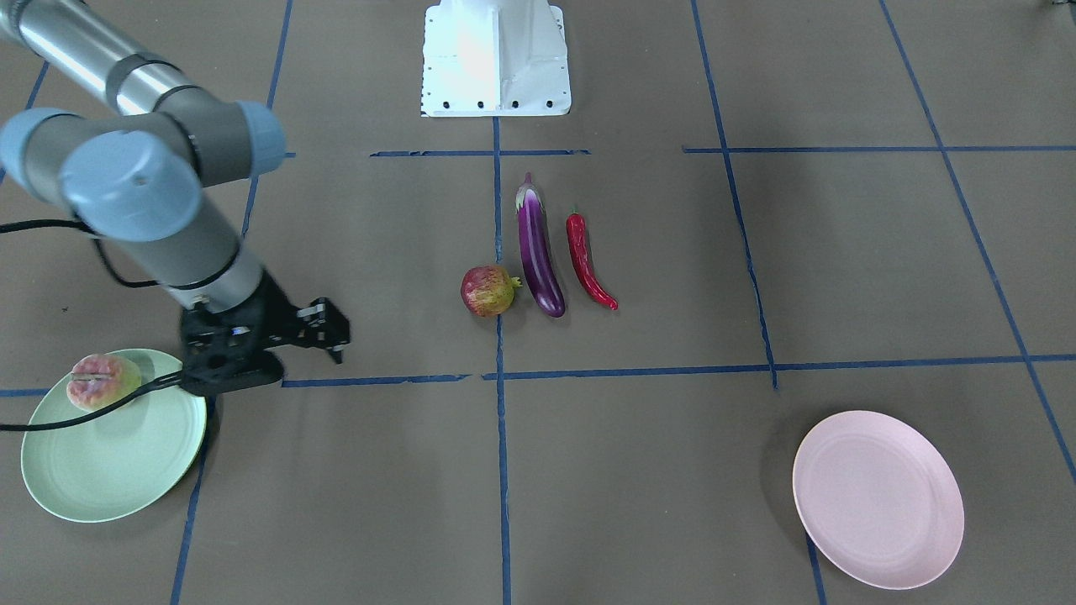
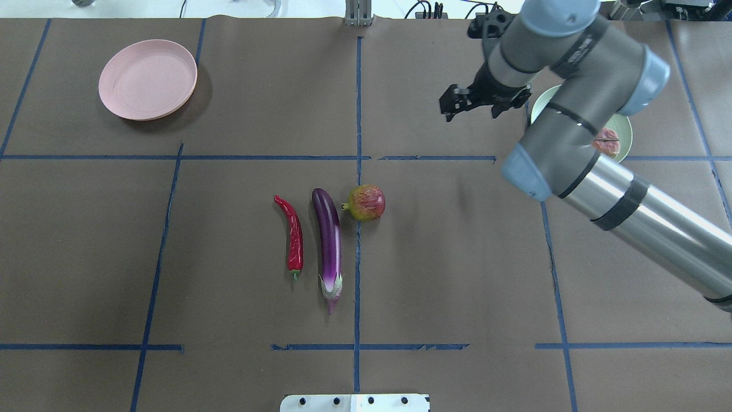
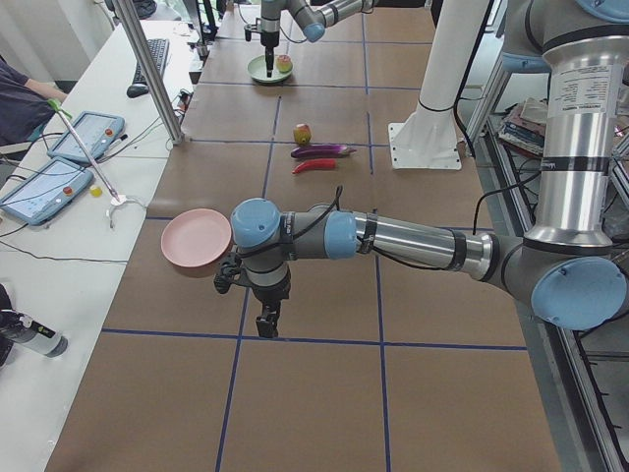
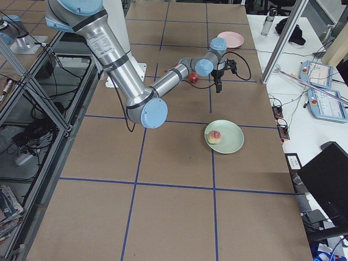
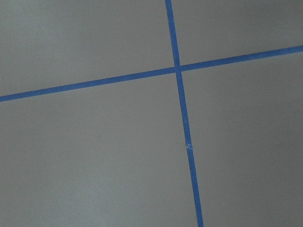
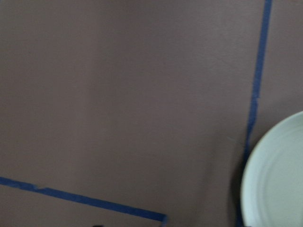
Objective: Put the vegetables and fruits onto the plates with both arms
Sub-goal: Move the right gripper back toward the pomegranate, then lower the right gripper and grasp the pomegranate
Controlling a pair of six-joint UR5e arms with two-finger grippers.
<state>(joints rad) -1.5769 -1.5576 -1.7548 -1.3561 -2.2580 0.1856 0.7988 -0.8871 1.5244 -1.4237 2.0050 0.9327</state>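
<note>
The purple eggplant [image 1: 538, 252], the red chili pepper [image 1: 586, 260] and the pomegranate [image 1: 487, 291] lie side by side at the table's middle. The peach [image 1: 102, 381] sits on the mint green plate [image 1: 109, 470]. The pink plate [image 1: 878, 500] holds nothing. My right gripper [image 1: 332, 332] is open and empty, beside the green plate on the side toward the middle; its wrist view shows the plate's rim [image 6: 279, 179]. My left gripper [image 3: 265, 323] hangs above bare table near the pink plate [image 3: 197, 241]; I cannot tell if it is open or shut.
The white base block [image 1: 496, 59] stands at the robot's side of the table. Blue tape lines [image 5: 182, 123] grid the brown table. A side bench with tablets [image 3: 44, 192] and a metal pole [image 3: 147, 69] runs along the far edge.
</note>
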